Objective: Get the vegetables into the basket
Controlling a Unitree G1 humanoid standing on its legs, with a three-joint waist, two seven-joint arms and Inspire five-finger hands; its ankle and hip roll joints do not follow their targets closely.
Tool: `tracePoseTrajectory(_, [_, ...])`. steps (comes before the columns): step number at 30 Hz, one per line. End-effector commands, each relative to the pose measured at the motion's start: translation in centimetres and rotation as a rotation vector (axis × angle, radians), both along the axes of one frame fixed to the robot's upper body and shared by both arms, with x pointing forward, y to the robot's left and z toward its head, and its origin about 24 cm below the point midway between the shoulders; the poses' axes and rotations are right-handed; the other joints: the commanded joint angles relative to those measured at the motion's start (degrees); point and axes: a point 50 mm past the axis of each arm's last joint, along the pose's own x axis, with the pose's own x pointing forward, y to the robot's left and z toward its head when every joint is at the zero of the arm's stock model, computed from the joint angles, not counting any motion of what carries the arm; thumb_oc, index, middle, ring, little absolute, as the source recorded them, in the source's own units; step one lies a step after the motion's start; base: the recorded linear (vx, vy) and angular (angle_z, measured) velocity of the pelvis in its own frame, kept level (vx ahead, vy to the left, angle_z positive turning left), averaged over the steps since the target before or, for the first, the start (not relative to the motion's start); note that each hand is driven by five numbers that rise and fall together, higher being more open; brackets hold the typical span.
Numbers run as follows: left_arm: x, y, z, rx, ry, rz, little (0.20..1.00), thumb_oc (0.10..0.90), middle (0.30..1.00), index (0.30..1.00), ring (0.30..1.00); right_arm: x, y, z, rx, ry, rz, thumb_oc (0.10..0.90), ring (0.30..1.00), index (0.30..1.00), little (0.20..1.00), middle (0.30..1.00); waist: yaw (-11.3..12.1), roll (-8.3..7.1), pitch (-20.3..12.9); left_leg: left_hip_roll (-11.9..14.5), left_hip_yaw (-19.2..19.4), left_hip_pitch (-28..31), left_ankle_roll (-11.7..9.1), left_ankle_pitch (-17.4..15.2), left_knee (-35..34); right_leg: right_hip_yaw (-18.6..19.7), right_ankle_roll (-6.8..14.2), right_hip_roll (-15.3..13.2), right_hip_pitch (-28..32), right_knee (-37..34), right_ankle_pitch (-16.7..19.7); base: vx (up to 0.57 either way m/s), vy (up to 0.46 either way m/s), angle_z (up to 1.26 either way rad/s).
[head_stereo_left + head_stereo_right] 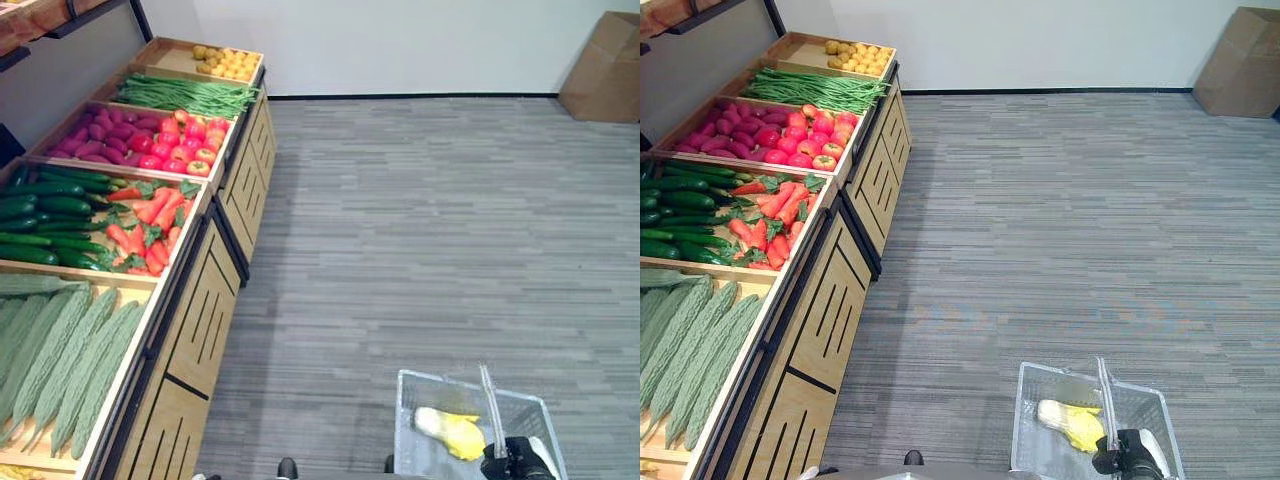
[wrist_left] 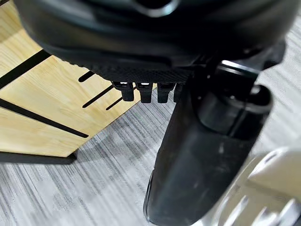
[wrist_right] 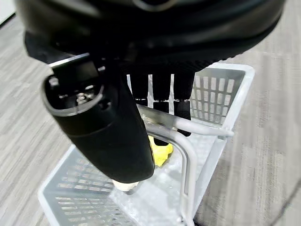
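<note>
A light grey plastic basket (image 1: 420, 378) hangs low at my right side, above the grey floor. My right hand (image 1: 515, 460) is shut on its plastic handle (image 3: 188, 155), fingers curled over the bar. Inside the basket lies one yellow and white vegetable (image 1: 455, 432), seen past the thumb (image 3: 160, 151). The wooden produce stand on my left holds bitter gourds (image 1: 60, 360), cucumbers (image 1: 45, 215), carrots (image 1: 150, 225), red tomatoes (image 1: 185, 145), purple sweet potatoes (image 1: 100, 135) and green beans (image 1: 190, 95). My left hand (image 2: 207, 155) hangs by the stand's wooden front (image 2: 42, 94), relaxed and holding nothing.
Yellow-orange fruit (image 1: 225, 63) fills the farthest bin. A cardboard box (image 1: 605, 65) stands against the white wall at the far right. Wide grey floor (image 1: 420, 230) stretches between the stand and the box.
</note>
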Motion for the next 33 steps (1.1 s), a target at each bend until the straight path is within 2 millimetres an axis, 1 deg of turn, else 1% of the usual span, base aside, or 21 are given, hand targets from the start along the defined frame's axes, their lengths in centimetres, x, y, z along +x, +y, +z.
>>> tracePoseTrajectory(1, [2.3, 2.5, 0.9, 0.074, -0.079, 0.120, 1.000, 0.900, 1.000, 1.000, 1.000, 2.9, -1.0, 1.2, -0.060, -0.096, 0.024, 0.400, 0.300, 0.300, 0.300, 0.300, 0.5, -2.81, 4.5, 3.2, -6.4, -1.8, -3.4, -1.1, 1.8, 0.2, -0.2, -0.7, -1.6, 7.1, -5.6, -0.04, -0.086, 0.12])
tracePoseTrajectory(3, [2.3, 2.5, 0.9, 0.074, -0.079, 0.120, 1.000, 0.900, 1.000, 1.000, 1.000, 2.9, -1.0, 1.2, -0.060, -0.096, 0.024, 0.400, 0.300, 0.300, 0.300, 0.300, 0.5, -2.81, 4.5, 3.2, -6.4, -1.9, -3.4, -1.1, 1.8, 0.2, -0.2, -0.7, -1.7, 7.2, -5.7, -0.01, -0.056, 0.09])
tracePoseTrajectory(5, [2.5, 2.4, 0.9, 0.073, -0.083, 0.141, 1.000, 0.900, 1.000, 1.000, 1.000, 3.3, -0.9, 1.3, -0.056, -0.108, 0.029, 0.400, 0.300, 0.300, 0.300, 0.300, 0.5, -2.47, 5.7, 4.2, -7.6, -2.9, -3.7, -0.7, 3.0, -0.4, -1.0, 0.2, -3.1, 10.1, -7.5, 0.01, -0.163, 0.11])
tracePoseTrajectory(9, [2.5, 2.4, 0.9, 0.076, -0.081, 0.151, 1.000, 0.900, 1.000, 1.000, 1.000, 4.1, -0.9, 1.6, -0.060, -0.136, 0.050, 0.400, 0.300, 0.300, 0.300, 0.300, 0.6, -2.25, 6.7, 4.9, -8.8, -4.5, -4.2, -0.5, 5.4, -0.8, -2.0, 1.2, -3.6, 11.2, -8.5, 0.02, -0.152, 0.21])
tracePoseTrajectory(10, [2.6, 2.5, 0.9, 0.088, -0.088, 0.177, 1.000, 0.900, 1.000, 1.000, 1.000, 4.9, -0.8, 2.0, -0.063, -0.168, 0.080, 0.400, 0.300, 0.300, 0.300, 0.300, 0.9, -2.29, 7.4, 5.2, -9.5, -5.5, -4.6, -0.1, 7.2, -1.2, -2.8, 1.7, -3.3, 11.0, -8.8, 0.03, -0.180, 0.18])
tracePoseTrajectory(12, [2.7, 2.5, 0.9, 0.087, -0.096, 0.195, 1.000, 0.900, 1.000, 1.000, 1.000, 5.9, -0.6, 2.5, -0.066, -0.212, 0.116, 0.400, 0.300, 0.300, 0.300, 0.300, 1.0, -2.25, 8.1, 5.4, -10.3, -6.7, -5.0, 0.1, 9.1, -1.9, -3.4, 2.2, -2.9, 11.0, -9.4, 0.05, -0.194, 0.16])
tracePoseTrajectory(14, [2.7, 2.4, 0.9, 0.091, -0.100, 0.195, 1.000, 0.900, 1.000, 1.000, 1.000, 6.8, -0.7, 3.0, -0.075, -0.239, 0.140, 0.400, 0.300, 0.300, 0.300, 0.300, 1.3, -2.27, 8.7, 4.5, -11.3, -7.7, -5.1, -0.3, 12.4, -2.2, -3.9, 2.5, -2.3, 11.0, -9.9, 0.05, -0.103, 0.25])
tracePoseTrajectory(15, [2.7, 2.4, 0.9, 0.090, -0.101, 0.195, 1.000, 0.900, 1.000, 1.000, 1.000, 6.8, -0.7, 3.0, -0.075, -0.239, 0.140, 0.400, 0.300, 0.300, 0.300, 0.300, 1.2, -2.24, 8.8, 4.5, -11.4, -7.8, -5.1, -0.4, 12.6, -2.2, -3.9, 2.5, -2.3, 11.0, -9.9, 0.06, -0.053, 0.23])
tracePoseTrajectory(16, [2.7, 2.3, 0.9, 0.088, -0.106, 0.198, 1.000, 0.900, 1.000, 1.000, 1.000, 7.7, -0.8, 3.6, -0.086, -0.271, 0.165, 0.400, 0.300, 0.300, 0.300, 0.300, 1.8, -2.06, 9.3, 2.9, -13.1, -8.5, -4.8, -0.2, 13.5, -2.0, -4.0, 2.4, -1.7, 10.6, -10.0, 0.06, -0.027, 0.10])
tracePoseTrajectory(17, [2.9, 2.3, 0.9, 0.090, -0.110, 0.196, 1.000, 0.900, 1.000, 1.000, 1.000, 8.4, -1.0, 4.0, -0.094, -0.295, 0.174, 0.400, 0.300, 0.300, 0.300, 0.300, 2.6, -2.08, 9.6, 1.4, -14.9, -10.0, -4.5, 0.0, 12.7, -1.8, -3.9, 2.3, -1.5, 10.3, -10.1, 0.12, -0.023, -0.05])
tracePoseTrajectory(18, [3.0, 2.4, 0.9, 0.095, -0.111, 0.198, 1.000, 0.900, 1.000, 1.000, 1.000, 9.1, -0.9, 4.4, -0.099, -0.323, 0.188, 0.400, 0.300, 0.300, 0.300, 0.300, 2.7, -2.10, 9.4, 1.1, -14.8, -12.4, -4.1, 1.3, 10.5, -2.1, -3.6, 2.2, -0.9, 9.7, -10.3, 0.08, 0.001, -0.02])
tracePoseTrajectory(19, [3.0, 2.4, 0.9, 0.095, -0.111, 0.199, 1.000, 0.900, 1.000, 1.000, 1.000, 9.0, -0.9, 4.4, -0.099, -0.323, 0.188, 0.400, 0.300, 0.300, 0.300, 0.300, 2.7, -2.14, 9.3, 1.1, -14.8, -12.5, -4.1, 1.4, 10.4, -2.2, -3.6, 2.1, -0.9, 9.7, -10.4, 0.12, 0.021, 0.12])
tracePoseTrajectory(20, [3.0, 2.4, 1.0, 0.095, -0.113, 0.196, 1.000, 0.900, 1.000, 1.000, 1.000, 9.4, -0.9, 4.7, -0.104, -0.338, 0.199, 0.400, 0.300, 0.300, 0.300, 0.300, 2.9, -2.06, 9.1, 1.5, -14.3, -13.8, -4.1, 2.6, 9.1, -2.4, -3.4, 2.1, -0.6, 9.5, -10.5, 0.12, 0.049, 0.28])
tracePoseTrajectory(21, [3.1, 2.5, 1.0, 0.102, -0.117, 0.189, 1.000, 0.900, 1.000, 1.000, 1.000, 9.7, -0.9, 5.0, -0.108, -0.353, 0.207, 0.400, 0.300, 0.300, 0.300, 0.300, 3.2, -1.73, 9.0, 2.2, -13.1, -15.9, -4.2, 4.8, 7.1, -2.7, -3.3, 2.4, 0.2, 9.2, -10.9, 0.19, 0.071, 0.35])
tracePoseTrajectory(23, [3.1, 2.6, 1.0, 0.111, -0.116, 0.176, 1.000, 0.900, 1.000, 1.000, 1.000, 10.5, -0.6, 5.3, -0.116, -0.373, 0.232, 0.400, 0.300, 0.300, 0.300, 0.300, 4.1, -1.82, 9.0, 2.2, -12.5, -16.7, -4.3, 6.0, 4.1, -1.8, -3.2, 2.8, 1.3, 9.0, -11.4, 0.20, 0.079, 0.19])
tracePoseTrajectory(25, [3.0, 2.8, 1.1, 0.122, -0.111, 0.160, 1.000, 0.900, 1.000, 1.000, 1.000, 11.0, -0.1, 5.3, -0.111, -0.385, 0.249, 0.400, 0.300, 0.300, 0.300, 0.300, 4.9, -1.96, 8.7, 2.1, -12.8, -16.6, -4.6, 6.9, 2.9, -0.3, -2.8, 3.3, 2.7, 8.8, -12.0, 0.19, 0.087, -0.12])
tracePoseTrajectory(26, [3.0, 2.8, 1.1, 0.123, -0.111, 0.160, 1.000, 0.900, 1.000, 1.000, 1.000, 11.0, -0.1, 5.3, -0.110, -0.385, 0.249, 0.400, 0.300, 0.300, 0.300, 0.300, 5.0, -2.02, 8.7, 2.1, -12.7, -16.5, -4.6, 6.9, 2.8, -0.2, -2.8, 3.2, 2.7, 8.8, -12.0, 0.15, 0.098, -0.38])
tracePoseTrajectory(28, [2.4, 2.9, 1.0, 0.129, -0.094, 0.152, 1.000, 0.900, 1.000, 1.000, 1.000, 11.4, 0.5, 5.2, -0.095, -0.388, 0.269, 0.400, 0.300, 0.300, 0.300, 0.300, 5.8, -2.42, 7.8, 1.7, -13.8, -15.2, -4.1, 6.5, 3.0, 1.5, -2.2, 2.8, 3.9, 8.6, -12.4, 0.23, 0.183, -0.68])
tracePoseTrajectory(29, [2.2, 3.1, 1.0, 0.139, -0.080, 0.132, 1.000, 0.900, 1.000, 1.000, 1.000, 11.1, 0.9, 5.0, -0.080, -0.385, 0.282, 0.400, 0.300, 0.300, 0.300, 0.300, 5.8, -2.99, 6.8, 1.5, -12.7, -14.7, -3.6, 6.4, 3.1, 1.7, -1.4, 1.7, 5.0, 8.7, -12.7, 0.31, 0.286, -0.71])
tracePoseTrajectory(31, [2.1, 3.4, 1.1, 0.148, -0.074, 0.119, 1.000, 0.900, 1.000, 1.000, 1.000, 10.7, 1.2, 4.6, -0.068, -0.371, 0.270, 0.400, 0.300, 0.300, 0.300, 0.300, 6.1, -3.94, 6.1, 0.5, -11.7, -14.4, -2.6, 5.2, 4.0, 2.1, -0.5, 0.2, 5.2, 9.0, -12.3, 0.24, 0.257, -0.37])
tracePoseTrajectory(33, [2.2, 3.5, 1.2, 0.155, -0.072, 0.107, 1.000, 0.900, 1.000, 1.000, 1.000, 10.2, 1.3, 4.2, -0.055, -0.359, 0.251, 0.400, 0.300, 0.300, 0.300, 0.300, 6.1, -4.96, 5.3, -0.8, -10.5, -14.7, -1.5, 3.3, 6.0, 2.7, 0.7, -1.6, 5.1, 9.1, -10.6, 0.17, 0.230, 0.01])
